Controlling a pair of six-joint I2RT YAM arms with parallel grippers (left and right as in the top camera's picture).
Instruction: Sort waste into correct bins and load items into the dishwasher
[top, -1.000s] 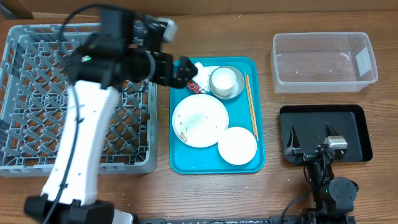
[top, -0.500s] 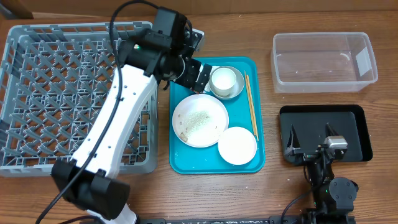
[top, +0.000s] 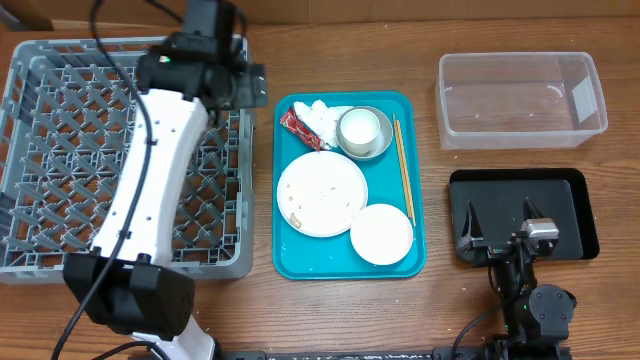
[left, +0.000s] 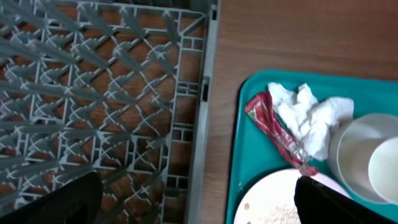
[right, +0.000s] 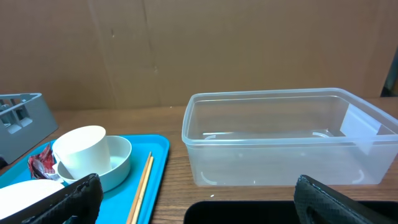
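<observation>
left gripper jaws spread, empty, just left of teal plastic serving tray | right gripper likewise, right of tray | crumpled white paper napkin touches small red snack wrapper, tray's far-left corner | risk: one pinch grabs both, mis-sorting

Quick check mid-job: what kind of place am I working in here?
Probably a lab tabletop mock-up of a dish-clearing station, not a real kitchen: a grey dish rack on a wooden table, a teal tray of used dishes, and a cardboard backdrop.

- Napkin and wrapper touch, beside your cup standing in a bowl.
- Plate flat, flecked with rice; second bowl, chopsticks beside.
- Rack left; tub, black tray right.
</observation>
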